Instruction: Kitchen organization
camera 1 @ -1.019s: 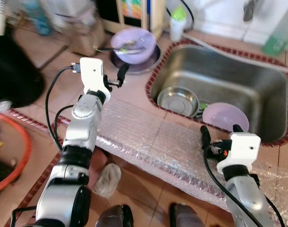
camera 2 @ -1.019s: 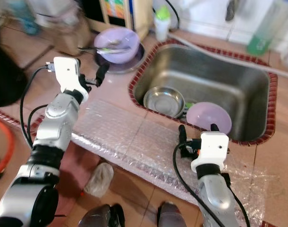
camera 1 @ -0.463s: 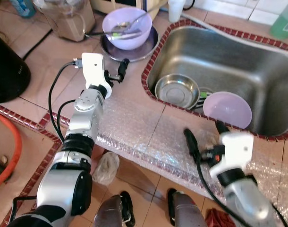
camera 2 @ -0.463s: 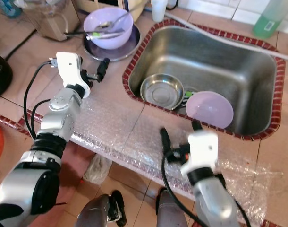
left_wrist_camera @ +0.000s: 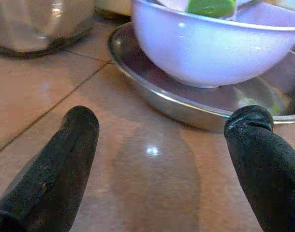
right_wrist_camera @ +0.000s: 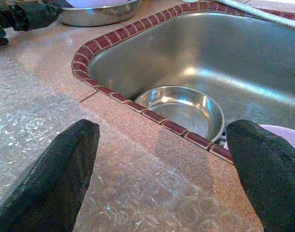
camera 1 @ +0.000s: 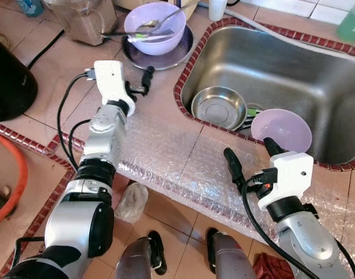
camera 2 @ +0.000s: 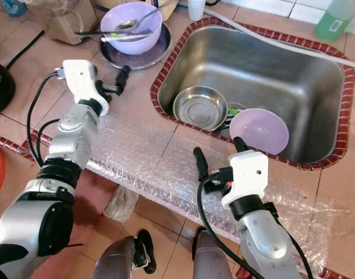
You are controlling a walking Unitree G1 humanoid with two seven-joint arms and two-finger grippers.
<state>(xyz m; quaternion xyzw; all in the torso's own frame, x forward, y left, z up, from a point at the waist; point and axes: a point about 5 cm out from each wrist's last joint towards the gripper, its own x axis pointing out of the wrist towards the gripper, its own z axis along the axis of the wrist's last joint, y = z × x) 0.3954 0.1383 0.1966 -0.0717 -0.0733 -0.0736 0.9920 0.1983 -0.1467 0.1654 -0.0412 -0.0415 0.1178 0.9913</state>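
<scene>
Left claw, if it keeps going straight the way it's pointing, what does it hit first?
Most likely the rim of the steel plate under the lavender bowl. The open left claw points at it across bare countertop; the depth is hard to judge.

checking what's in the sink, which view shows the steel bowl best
The left eye view: the steel bowl shows whole from above in the sink. The right eye view matches. The right wrist view shows it low, its near rim hidden by the sink edge.
</scene>
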